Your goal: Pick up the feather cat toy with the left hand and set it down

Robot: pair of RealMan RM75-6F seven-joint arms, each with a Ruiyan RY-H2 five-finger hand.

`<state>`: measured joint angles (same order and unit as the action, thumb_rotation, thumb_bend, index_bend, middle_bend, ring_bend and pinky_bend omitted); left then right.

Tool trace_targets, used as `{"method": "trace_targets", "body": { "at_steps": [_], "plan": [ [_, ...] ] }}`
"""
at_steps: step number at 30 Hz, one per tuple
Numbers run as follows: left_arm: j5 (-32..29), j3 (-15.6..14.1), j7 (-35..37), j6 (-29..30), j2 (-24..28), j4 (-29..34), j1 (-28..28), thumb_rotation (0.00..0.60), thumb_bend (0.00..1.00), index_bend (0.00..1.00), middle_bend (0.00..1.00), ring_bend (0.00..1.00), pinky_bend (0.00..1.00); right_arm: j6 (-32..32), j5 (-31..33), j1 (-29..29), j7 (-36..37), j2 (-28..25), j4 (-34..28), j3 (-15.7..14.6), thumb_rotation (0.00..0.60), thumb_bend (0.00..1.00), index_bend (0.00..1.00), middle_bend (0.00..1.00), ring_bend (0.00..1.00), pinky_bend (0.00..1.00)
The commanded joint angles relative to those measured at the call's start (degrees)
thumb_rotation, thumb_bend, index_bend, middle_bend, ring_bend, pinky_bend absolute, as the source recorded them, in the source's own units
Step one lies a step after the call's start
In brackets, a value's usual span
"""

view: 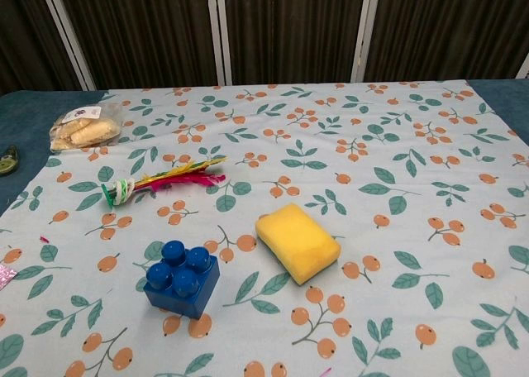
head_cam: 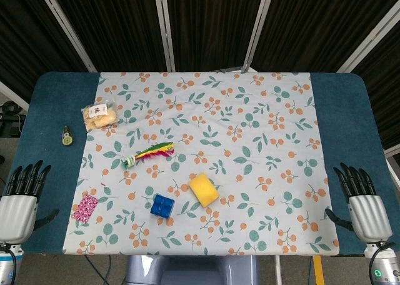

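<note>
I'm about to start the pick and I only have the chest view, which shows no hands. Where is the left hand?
Observer: The left hand is at the near left corner of the table, off the floral cloth, with its fingers apart and holding nothing.
Operator: Is anything near it on the way to the toy?
Observer: A pink patterned packet lies at the cloth's near left edge, just right of the hand. The feather cat toy lies farther out and further right.
Operator: And the right hand?
Observer: The right hand is at the near right corner, also off the cloth, with its fingers apart and empty.
</note>
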<state>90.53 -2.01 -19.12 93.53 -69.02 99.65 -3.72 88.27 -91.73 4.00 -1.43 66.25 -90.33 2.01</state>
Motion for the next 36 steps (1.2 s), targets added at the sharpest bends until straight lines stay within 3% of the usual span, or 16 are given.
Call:
{"method": "trace_targets", "body": {
  "at_steps": [1,15,23,28,36],
  "plan": [
    [0.1,0.1,-0.2,-0.2,-0.1,-0.1,0.1,0.600,0.07,0.00,0.00,0.00,0.00,0.1,0.1,-0.1,0.2,-0.1,0.0,0.0,0.600,0.11,0.05,0.00,0.00,0.00],
    [-2.1,2.1,-1.2,-3.2,-0.7,1.2,-1.1,0.600,0.07,0.01,0.00,0.00,0.00,-0.2,-0.1,0.0,0.3,-0.2,-0.3,-0.1,0.600,0.11,0.05,0.00,0.00,0.00],
    [-7.9,9.6,-6.4,-9.1,-4.7,1.8,-7.6,0.600,0.08,0.06,0.00,0.00,0.00,-0.4,-0.1,0.0,0.8,-0.6,-0.6,-0.3,0.600,0.11,0.05,0.00,0.00,0.00],
    [-13.9,14.5,-11.6,-15.2,-10.6,-0.5,-13.9,0.600,0.09,0.13,0.00,0.00,0.00,-1.1,0.6,0.1,1.4,-0.9,-1.0,-0.2,0.600,0.11,0.05,0.00,0.00,0.00],
    [-22.6,20.0,-18.9,-21.3,-21.3,-7.6,-22.9,0.600,0.14,0.24,0.00,0.00,0.00,-1.5,0.5,0.4,2.2,-1.3,-1.1,-0.2,0.600,0.11,0.05,0.00,0.00,0.00]
  ]
}}
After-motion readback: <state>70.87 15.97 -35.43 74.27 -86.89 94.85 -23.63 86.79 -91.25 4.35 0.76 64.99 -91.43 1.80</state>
